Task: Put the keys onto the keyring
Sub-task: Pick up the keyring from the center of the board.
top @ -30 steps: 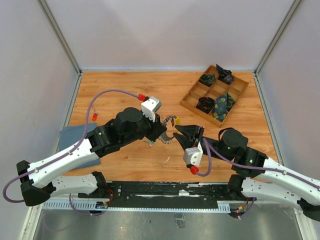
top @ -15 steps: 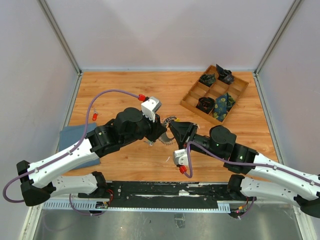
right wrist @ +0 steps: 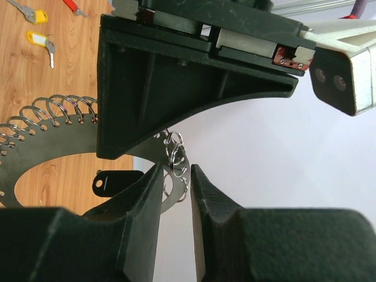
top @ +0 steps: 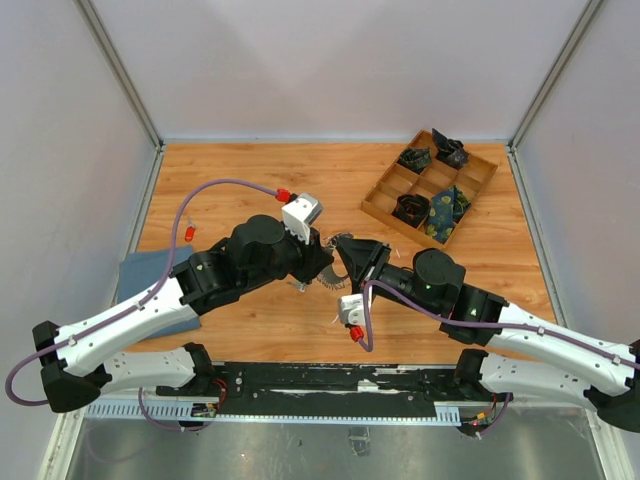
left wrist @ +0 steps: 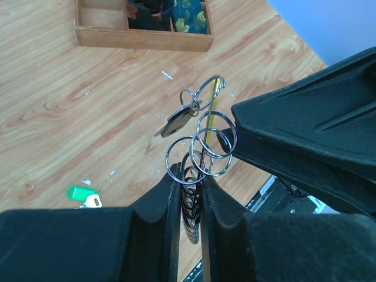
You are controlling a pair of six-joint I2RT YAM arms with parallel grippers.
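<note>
The keyring is a silver loop with a yellow key tag and several small split rings. It is held up above the table. My left gripper is shut on its lower edge, with a black tag hanging beside it. In the top view the keyring sits between the two grippers. My right gripper has its jaws narrowly apart around the keyring's rim and a few small rings, with a sliver of light still showing. Yellow-headed keys and a red one lie on the table. A green-headed key lies below the left gripper.
A wooden compartment tray with dark rolled fabric bundles stands at the back right. A blue pad lies at the left under the left arm. The left gripper's body fills much of the upper part of the right wrist view.
My right arm has swung left and forward, bringing its gripper tips up to the keyring held by the left gripper. The left arm has hardly moved.
</note>
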